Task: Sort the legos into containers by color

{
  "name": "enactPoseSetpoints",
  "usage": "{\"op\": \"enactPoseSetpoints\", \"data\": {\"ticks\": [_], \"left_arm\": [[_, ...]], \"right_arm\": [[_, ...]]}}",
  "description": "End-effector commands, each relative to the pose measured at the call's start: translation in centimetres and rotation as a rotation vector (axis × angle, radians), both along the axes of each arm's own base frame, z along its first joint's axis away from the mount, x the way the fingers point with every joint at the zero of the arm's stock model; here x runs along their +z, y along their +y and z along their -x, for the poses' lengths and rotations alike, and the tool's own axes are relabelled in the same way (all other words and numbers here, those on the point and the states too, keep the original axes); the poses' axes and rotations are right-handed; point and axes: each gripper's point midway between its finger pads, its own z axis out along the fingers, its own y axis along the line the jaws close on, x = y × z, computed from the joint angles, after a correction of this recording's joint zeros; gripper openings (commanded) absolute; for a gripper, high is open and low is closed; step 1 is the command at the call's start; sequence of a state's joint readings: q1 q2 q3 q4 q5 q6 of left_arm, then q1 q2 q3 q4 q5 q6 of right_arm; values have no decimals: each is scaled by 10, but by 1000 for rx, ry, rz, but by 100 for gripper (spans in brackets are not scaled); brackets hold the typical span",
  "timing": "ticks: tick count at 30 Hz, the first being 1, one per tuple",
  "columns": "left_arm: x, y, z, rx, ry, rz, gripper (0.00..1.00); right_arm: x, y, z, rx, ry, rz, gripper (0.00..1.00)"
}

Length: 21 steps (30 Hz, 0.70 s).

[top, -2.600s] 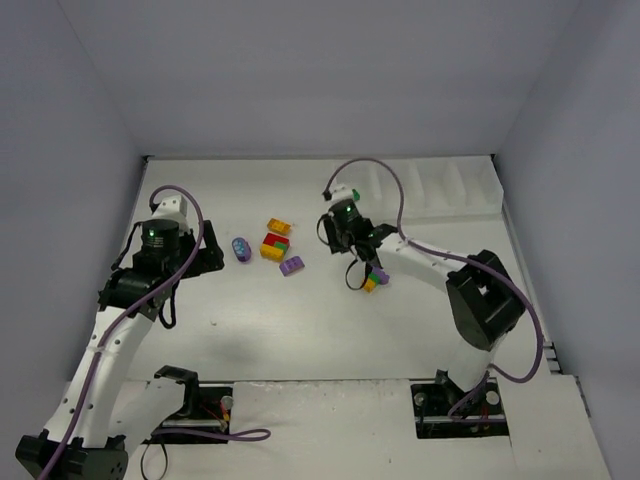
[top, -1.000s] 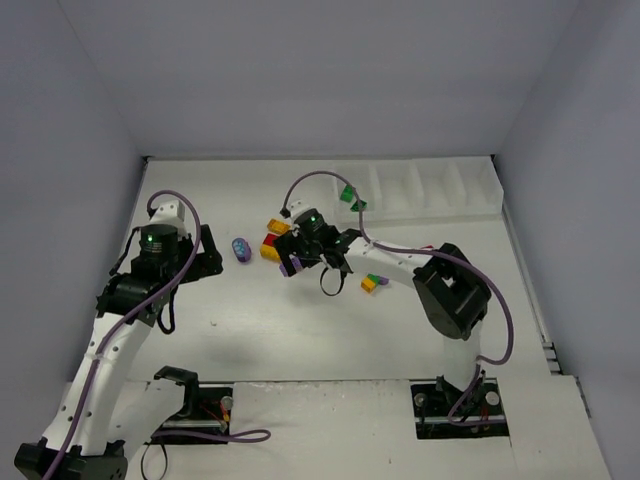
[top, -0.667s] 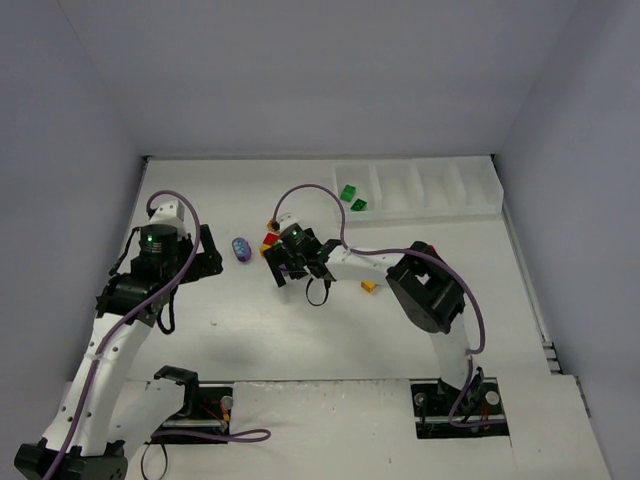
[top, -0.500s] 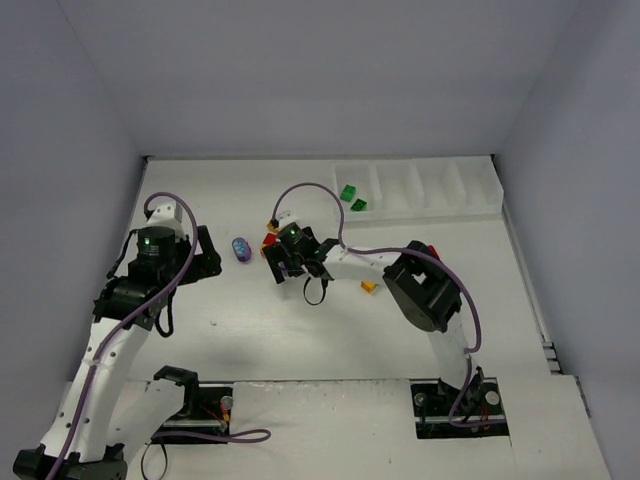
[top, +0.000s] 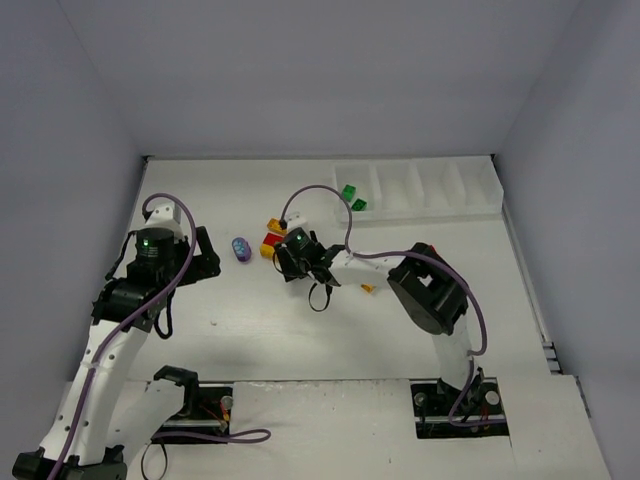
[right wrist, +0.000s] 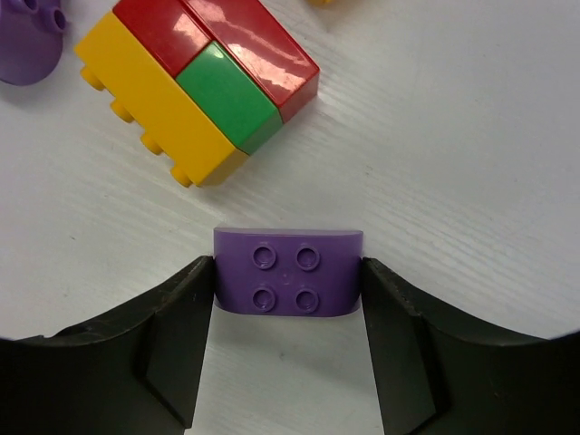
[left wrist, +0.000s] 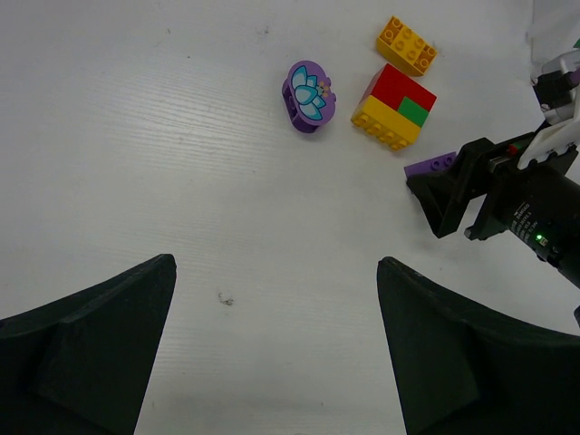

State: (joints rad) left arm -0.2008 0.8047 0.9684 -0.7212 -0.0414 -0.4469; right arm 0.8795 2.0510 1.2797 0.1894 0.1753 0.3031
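The purple brick (right wrist: 288, 283) lay on the surface (right wrist: 471, 181) beside the red-green-yellow clump (right wrist: 195, 95), the right pincer (right wrist: 288, 272) clamped on its two sides. Green bricks (top: 349, 192) sat in the tray's (top: 430, 187) left end compartment. The left pincer (left wrist: 275, 272) hung spread apart, holding nothing.

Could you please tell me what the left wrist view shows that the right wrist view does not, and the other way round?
Only the left wrist view: the whole orange-yellow brick, the flower print on the purple piece, and the right end effector seen from outside. Only the right wrist view: the four studs on the purple brick, with fingers touching both its sides. Both: the red, yellow and green clump and that purple brick.
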Motion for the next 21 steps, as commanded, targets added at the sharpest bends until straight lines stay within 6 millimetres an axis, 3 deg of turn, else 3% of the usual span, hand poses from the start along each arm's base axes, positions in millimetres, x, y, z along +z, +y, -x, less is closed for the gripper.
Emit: {"op": "enactPoseSetpoints", "data": {"ticks": [1,8,15,18,21], "left_arm": [[7,0,-5,8,-30,6,86],[6,-1,-6,5,-31,10,86],[3,-2,-5,4,-27,16,86],[3,-3,-5,4,-28,18,86],[2,-3,-5,3,-26,22,86]], "right_arm": [[5,-32,7,-49,-8,85,3],[42,-49,-5,-63,-76,64,0],[81,-83,-31,-135,-133,20,0],[105,-111,-50,-207,-169,-14,0],[131,-152,-77,-307,-223,-24,0]]}}
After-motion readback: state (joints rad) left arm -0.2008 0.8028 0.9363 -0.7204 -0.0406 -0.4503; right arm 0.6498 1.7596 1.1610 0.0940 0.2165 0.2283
